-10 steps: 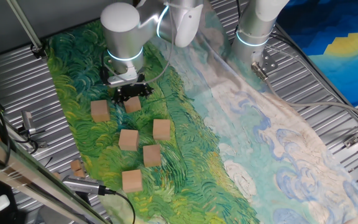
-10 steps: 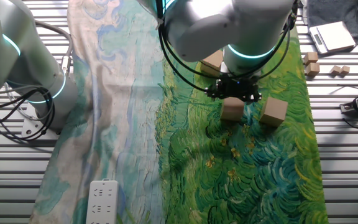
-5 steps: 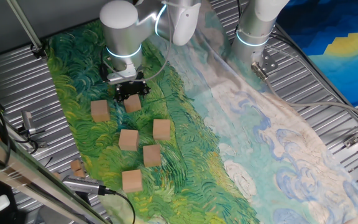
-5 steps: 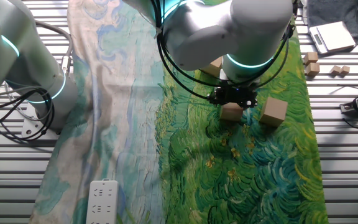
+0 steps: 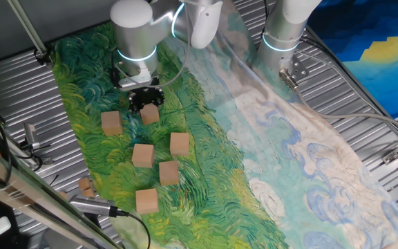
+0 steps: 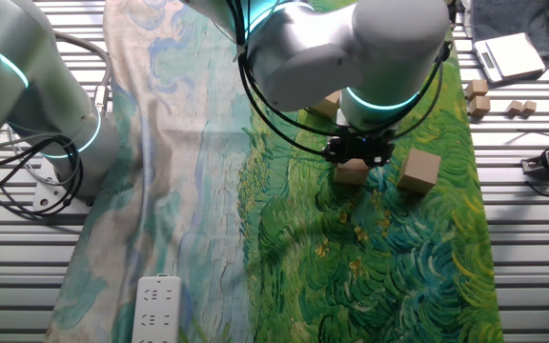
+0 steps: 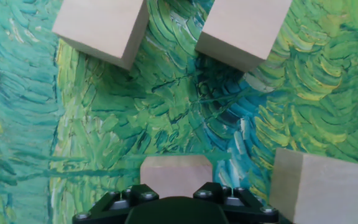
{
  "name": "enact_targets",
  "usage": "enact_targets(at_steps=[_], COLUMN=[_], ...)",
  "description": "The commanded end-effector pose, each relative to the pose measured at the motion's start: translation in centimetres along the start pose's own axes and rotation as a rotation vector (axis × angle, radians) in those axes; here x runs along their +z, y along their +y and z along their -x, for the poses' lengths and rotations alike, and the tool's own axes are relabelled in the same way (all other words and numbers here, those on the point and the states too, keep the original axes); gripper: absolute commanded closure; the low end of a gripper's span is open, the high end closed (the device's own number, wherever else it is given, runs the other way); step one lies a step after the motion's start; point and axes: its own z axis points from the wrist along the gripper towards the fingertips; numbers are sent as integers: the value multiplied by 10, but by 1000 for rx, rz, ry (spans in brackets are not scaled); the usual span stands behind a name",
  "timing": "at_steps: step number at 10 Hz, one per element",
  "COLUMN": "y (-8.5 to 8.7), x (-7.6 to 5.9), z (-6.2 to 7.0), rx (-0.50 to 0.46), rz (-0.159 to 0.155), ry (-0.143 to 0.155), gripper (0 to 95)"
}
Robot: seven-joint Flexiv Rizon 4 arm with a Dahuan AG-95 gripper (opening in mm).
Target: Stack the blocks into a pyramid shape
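In one fixed view, the nearest small plain light tan wooden cube (image 5: 146, 200) lies on the painted green swirl-patterned cloth (image 5: 206, 173) covering the ribbed metal surface (image 5: 19, 90). Just beyond it sit a second cube (image 5: 168, 172), a third cube (image 5: 142, 155) to its left, and a fourth cube (image 5: 179, 144) to its right, all close together but apart. A fifth cube (image 5: 111, 123) lies farther back on the left. Farthest of the six, the sixth cube (image 5: 150, 114) sits directly under the black two-finger gripper (image 5: 146, 102) of the silver arm (image 5: 133, 31), low over the cloth. The jaws stand on either side of this cube; whether they press on it cannot be told. In the hand view the same cube (image 7: 176, 176) shows between the fingers, with three other cubes around it. A second silver arm base (image 5: 282, 31) stands at the far right. A small tan wooden scrap (image 5: 85, 185) rests off the cloth at the near left.
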Motion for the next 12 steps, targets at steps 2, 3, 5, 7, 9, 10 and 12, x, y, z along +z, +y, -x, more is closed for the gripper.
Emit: enact_targets(at_steps=[2,3,5,7,9,10,12], y=[0,0,3,8,12,12,12], x=[-5,-10,-16,-19,-19,-18,-16], z=[-4,-9,-22,-27,-29,-29,-30], rx=[-37,-74,-145,-161,-161,-155,-136], rz=[14,17,30,48,44,41,30], ry=[-3,-9,-21,-29,-20,-15,10], gripper=[950,950,950,950,950,950,950])
